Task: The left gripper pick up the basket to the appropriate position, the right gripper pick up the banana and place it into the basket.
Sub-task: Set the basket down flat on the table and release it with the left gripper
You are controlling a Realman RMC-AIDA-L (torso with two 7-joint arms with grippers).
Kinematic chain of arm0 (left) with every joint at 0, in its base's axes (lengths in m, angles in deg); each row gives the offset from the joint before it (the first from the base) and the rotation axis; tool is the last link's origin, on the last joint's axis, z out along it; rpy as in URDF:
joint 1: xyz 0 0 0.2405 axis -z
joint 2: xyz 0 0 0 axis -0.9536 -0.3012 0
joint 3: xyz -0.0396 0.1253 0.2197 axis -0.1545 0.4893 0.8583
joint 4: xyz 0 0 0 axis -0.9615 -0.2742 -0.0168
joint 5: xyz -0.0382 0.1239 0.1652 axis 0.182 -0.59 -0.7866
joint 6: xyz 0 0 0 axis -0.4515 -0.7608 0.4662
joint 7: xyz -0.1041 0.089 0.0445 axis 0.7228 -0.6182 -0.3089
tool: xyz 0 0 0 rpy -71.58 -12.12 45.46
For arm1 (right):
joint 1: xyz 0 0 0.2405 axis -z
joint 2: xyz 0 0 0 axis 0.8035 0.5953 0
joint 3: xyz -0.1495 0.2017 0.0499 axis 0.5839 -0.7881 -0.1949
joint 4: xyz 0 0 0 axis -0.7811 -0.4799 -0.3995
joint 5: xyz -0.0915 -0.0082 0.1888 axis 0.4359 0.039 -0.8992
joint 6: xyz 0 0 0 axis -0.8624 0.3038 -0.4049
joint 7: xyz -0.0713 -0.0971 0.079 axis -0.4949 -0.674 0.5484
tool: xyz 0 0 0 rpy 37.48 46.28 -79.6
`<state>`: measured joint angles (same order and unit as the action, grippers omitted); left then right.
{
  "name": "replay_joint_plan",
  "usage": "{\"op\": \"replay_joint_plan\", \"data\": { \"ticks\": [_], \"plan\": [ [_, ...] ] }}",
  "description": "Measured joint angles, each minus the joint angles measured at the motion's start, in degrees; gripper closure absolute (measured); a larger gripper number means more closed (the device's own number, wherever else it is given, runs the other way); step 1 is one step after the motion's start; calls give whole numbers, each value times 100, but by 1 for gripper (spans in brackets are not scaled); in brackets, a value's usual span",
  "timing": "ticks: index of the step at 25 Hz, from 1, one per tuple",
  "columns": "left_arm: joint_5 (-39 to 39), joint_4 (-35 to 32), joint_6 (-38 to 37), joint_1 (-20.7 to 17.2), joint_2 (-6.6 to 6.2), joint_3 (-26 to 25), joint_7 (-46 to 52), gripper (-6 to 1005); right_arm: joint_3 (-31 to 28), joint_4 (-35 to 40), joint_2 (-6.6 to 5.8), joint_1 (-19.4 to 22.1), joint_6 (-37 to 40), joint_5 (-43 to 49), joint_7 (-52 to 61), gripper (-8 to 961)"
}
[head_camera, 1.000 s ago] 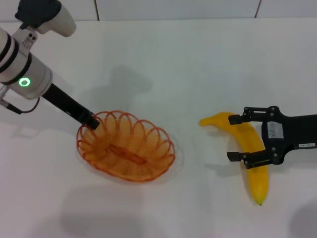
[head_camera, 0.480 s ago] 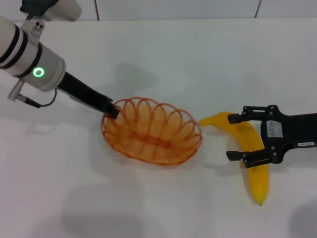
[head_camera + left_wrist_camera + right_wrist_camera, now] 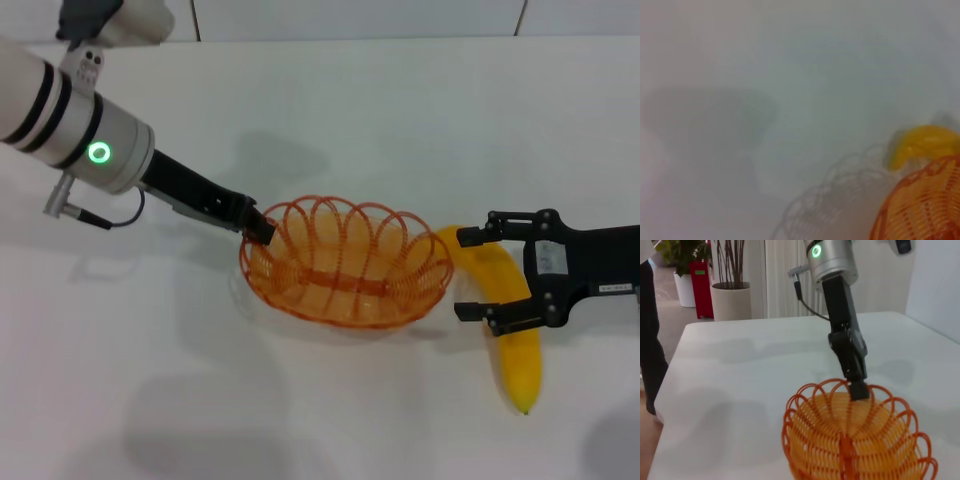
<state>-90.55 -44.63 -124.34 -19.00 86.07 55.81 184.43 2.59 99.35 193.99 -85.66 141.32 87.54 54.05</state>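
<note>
The orange wire basket (image 3: 345, 318) is held just above the middle of the white table, and its right rim overlaps the banana's upper tip. My left gripper (image 3: 260, 228) is shut on the basket's left rim, with the black arm reaching in from the upper left. The yellow banana (image 3: 512, 335) lies on the table at the right. My right gripper (image 3: 465, 276) is open, one finger on each side of the banana's upper half. The right wrist view shows the basket (image 3: 855, 440) with the left gripper (image 3: 858, 390) clamped on its far rim. The left wrist view shows part of the basket (image 3: 925, 205) and the banana (image 3: 920, 145).
The white table (image 3: 330, 100) runs back to a tiled wall. Beyond the table's far edge, the right wrist view shows a potted plant (image 3: 731, 300), a red bin (image 3: 701, 287) and a dark-clothed person (image 3: 650, 340).
The left gripper has carried the basket to the right, from the table's left part up against the banana. The right gripper and the banana have stayed put.
</note>
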Motion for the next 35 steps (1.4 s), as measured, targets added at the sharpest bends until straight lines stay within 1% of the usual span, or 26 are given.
{"op": "replay_joint_plan", "data": {
  "ticks": [6,11,21,32,35],
  "plan": [
    [23,293,209,-24,-12,-11,24,931,0,0,9,-15,-4,0,0,144],
    [-1,412,319,-106,-18,-15,157,931,0,0,17,-15,-3,0,0,146],
    [8,458,322,-59,-18,35,197,932,0,0,10,-15,22,0,0,150],
    [25,459,273,-63,-23,15,175,811,0,0,8,-15,26,0,0,155],
    [31,459,255,-61,-23,23,161,695,0,0,8,-14,24,0,0,156]
  ]
}}
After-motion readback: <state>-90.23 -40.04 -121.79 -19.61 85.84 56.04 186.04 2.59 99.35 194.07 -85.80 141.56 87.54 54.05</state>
